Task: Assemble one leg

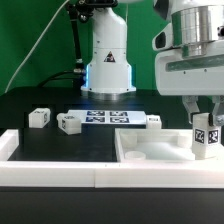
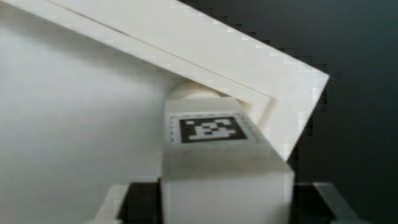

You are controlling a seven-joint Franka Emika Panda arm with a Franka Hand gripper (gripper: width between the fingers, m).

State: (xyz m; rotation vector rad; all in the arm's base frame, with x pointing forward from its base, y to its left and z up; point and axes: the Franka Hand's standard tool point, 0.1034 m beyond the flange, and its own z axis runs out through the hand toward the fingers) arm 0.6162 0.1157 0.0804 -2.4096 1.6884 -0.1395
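Observation:
My gripper (image 1: 206, 122) is shut on a white leg (image 1: 207, 137) with a black-and-white tag on its face, held upright at the exterior view's right. The leg's lower end is inside the near right corner of the large flat white tray-shaped part (image 1: 150, 156); I cannot tell whether it touches the floor. In the wrist view the leg (image 2: 217, 150) fills the middle between my fingers, its end against the tray's raised rim corner (image 2: 267, 85). Three other legs lie on the black table: one (image 1: 39, 118), one (image 1: 68, 122) and one (image 1: 153, 120).
The marker board (image 1: 108, 118) lies flat at the table's middle. The robot base (image 1: 108, 70) stands behind it. A white wall (image 1: 50, 172) runs along the front edge with a raised end at the exterior view's left.

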